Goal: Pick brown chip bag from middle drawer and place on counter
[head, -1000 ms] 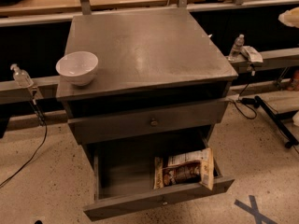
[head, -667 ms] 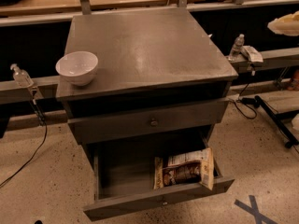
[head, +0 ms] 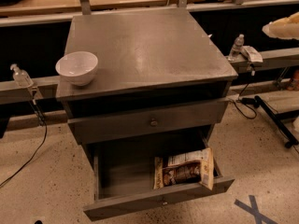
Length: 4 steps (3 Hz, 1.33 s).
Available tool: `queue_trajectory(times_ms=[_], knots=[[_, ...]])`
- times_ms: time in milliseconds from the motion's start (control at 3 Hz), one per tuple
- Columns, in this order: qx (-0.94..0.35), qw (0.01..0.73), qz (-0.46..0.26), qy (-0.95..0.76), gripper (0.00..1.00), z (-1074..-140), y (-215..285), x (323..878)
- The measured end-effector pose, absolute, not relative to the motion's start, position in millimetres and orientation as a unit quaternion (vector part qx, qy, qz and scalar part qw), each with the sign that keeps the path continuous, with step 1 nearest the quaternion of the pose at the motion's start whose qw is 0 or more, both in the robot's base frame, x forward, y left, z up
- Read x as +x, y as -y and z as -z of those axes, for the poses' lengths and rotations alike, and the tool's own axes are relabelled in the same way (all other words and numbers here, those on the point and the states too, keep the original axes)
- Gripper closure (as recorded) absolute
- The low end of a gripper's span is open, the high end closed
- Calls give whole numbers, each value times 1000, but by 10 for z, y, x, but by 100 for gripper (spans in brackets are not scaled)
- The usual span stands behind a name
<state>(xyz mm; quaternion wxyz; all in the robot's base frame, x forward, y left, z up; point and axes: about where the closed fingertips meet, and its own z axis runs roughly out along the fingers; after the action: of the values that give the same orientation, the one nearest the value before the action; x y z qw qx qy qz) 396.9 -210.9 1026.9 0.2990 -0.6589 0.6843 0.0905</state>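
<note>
dark-brown crinkly chip bag [head: 183,168] lay flat in open dull-grey middle drawer [head: 126,171], under flat grey counter's [head: 149,50] front-right corner. pale gripper [head: 282,28] sat off right edge; grip state: cannot tell. best was top-down approach, pinching bag's raised edge, clearing upper drawer [head: 149,122].

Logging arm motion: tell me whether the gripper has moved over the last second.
Yes. The gripper, at the view's right edge, has come further left, toward the clear bottle beside the counter.
</note>
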Motion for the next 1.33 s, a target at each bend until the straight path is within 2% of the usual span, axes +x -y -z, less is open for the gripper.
queue_trajectory(times_ms=[1333], knots=[[-664,300,-115,-675,0,-10187,2037,4006]])
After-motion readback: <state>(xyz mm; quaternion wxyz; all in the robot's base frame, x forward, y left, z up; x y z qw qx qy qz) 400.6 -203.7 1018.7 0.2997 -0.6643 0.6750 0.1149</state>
